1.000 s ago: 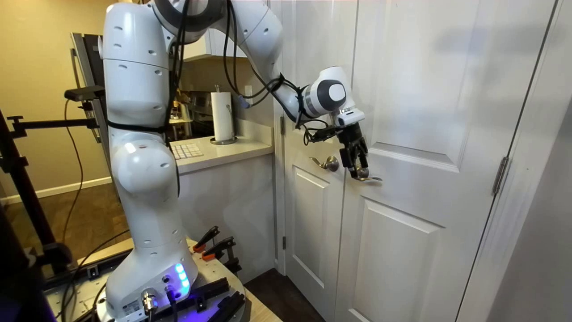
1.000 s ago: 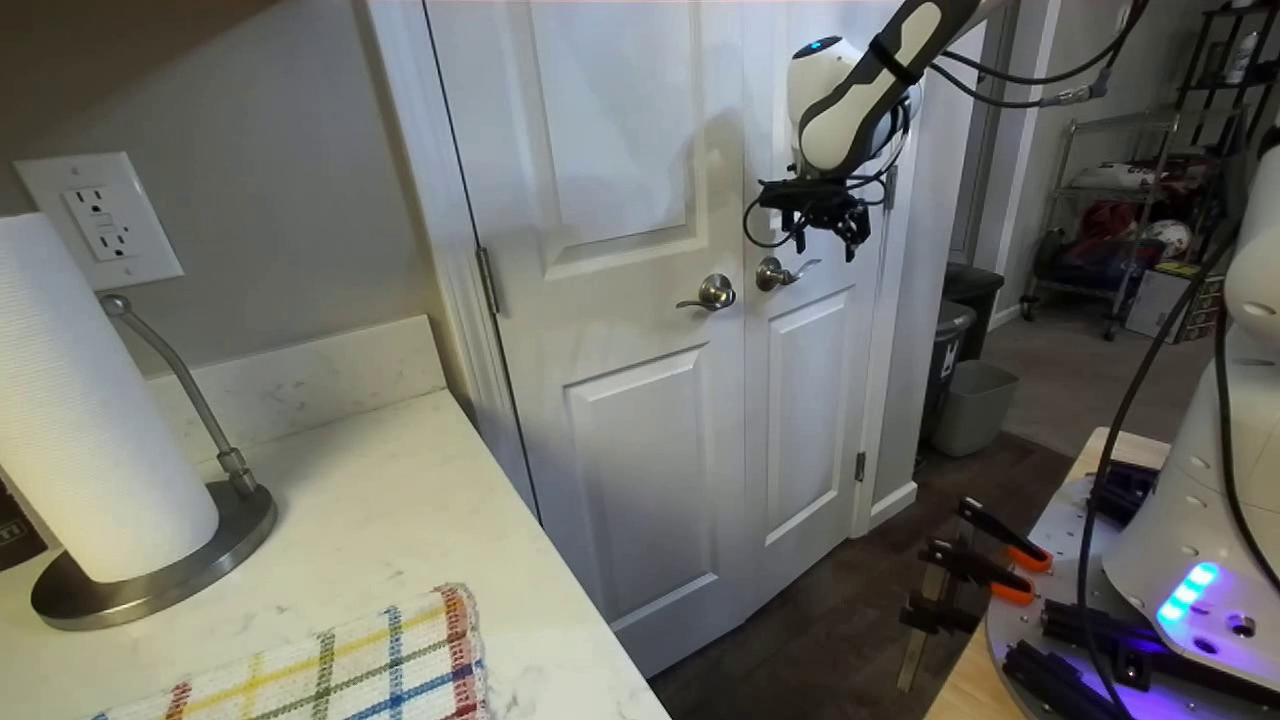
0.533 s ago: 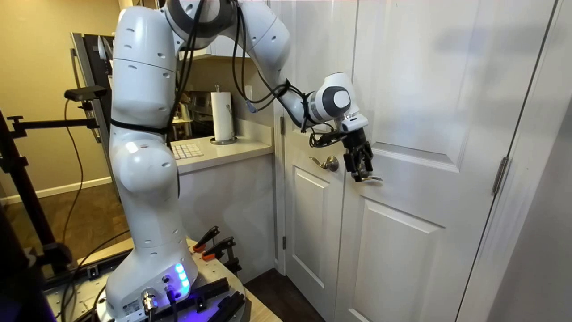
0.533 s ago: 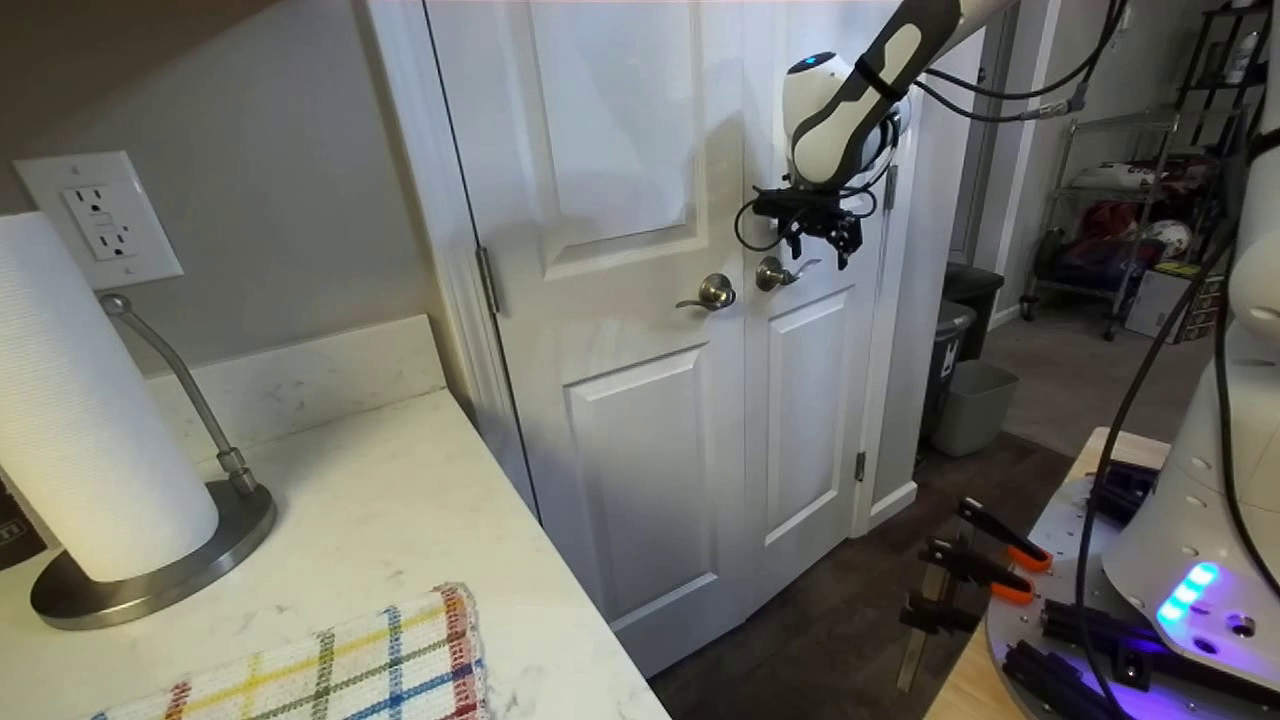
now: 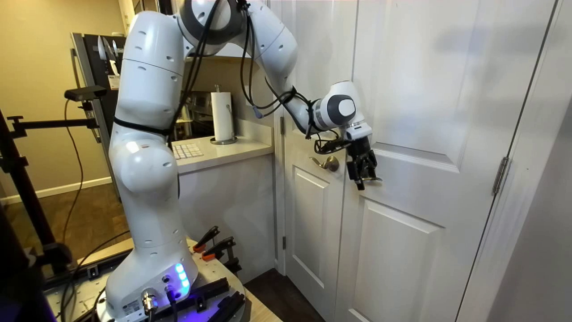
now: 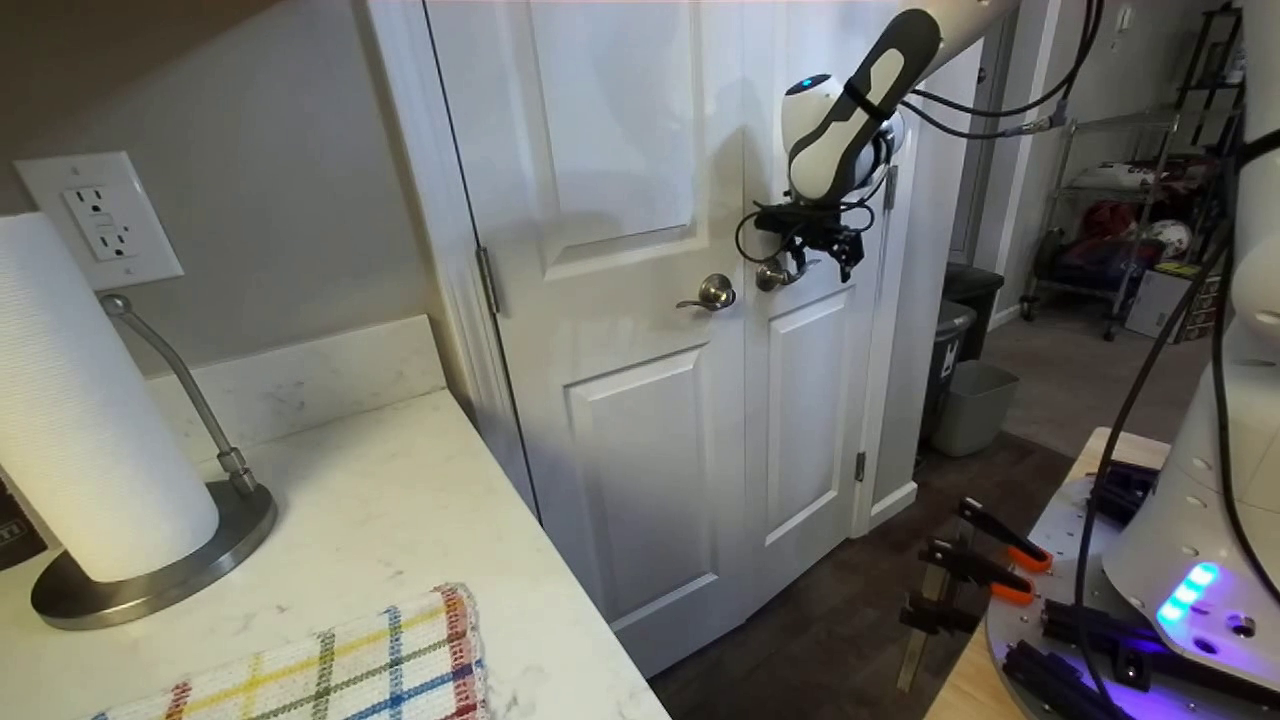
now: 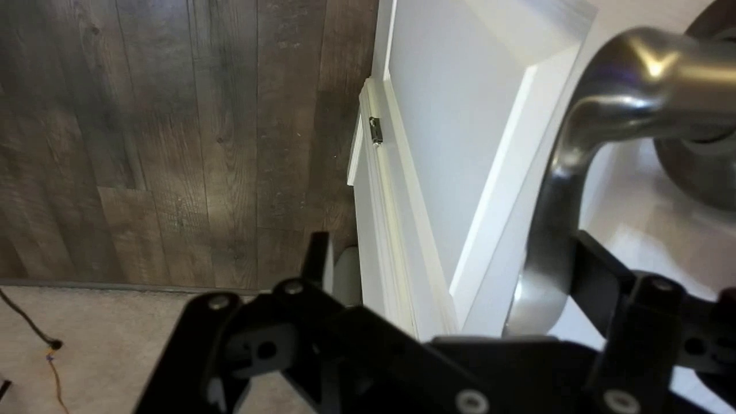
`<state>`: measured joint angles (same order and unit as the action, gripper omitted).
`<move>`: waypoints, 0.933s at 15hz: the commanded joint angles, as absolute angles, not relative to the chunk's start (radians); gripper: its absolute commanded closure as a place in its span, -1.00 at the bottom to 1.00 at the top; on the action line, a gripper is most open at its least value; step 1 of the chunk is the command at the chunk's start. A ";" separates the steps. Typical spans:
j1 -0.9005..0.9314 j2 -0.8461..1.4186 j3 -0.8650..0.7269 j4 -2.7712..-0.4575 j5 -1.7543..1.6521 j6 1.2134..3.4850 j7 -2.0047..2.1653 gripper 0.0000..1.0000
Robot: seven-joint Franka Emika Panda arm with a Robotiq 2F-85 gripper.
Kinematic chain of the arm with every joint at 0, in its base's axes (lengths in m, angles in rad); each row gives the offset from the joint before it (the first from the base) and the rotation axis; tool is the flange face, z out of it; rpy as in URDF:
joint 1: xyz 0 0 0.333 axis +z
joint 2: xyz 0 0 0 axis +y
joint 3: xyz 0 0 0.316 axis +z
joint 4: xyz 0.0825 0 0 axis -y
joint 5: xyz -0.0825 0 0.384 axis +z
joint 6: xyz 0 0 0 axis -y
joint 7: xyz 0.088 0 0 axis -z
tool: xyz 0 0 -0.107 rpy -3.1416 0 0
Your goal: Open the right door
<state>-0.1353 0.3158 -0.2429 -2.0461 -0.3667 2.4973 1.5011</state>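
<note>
The jaws stood spread, the silvery lever handle between them, just beside one jaw; beyond them the right door stood closed.

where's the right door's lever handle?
Wrist view, right side: the lever handle shows its free end between the jaws of the open gripper, close beside one finger; contact unclear.

The gripper is holding its fingers wide apart; the handle is showing between them, just beside one. Beyond, the door is standing, a hinge showing by its edge and floor stretching leftward.
</note>
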 commanded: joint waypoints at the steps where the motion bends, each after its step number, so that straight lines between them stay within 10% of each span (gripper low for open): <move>1: -0.121 0.333 -0.280 -2.061 -0.341 2.519 1.512 -1.00; 14: -0.110 0.169 -0.334 -2.229 -0.386 2.523 1.500 -1.00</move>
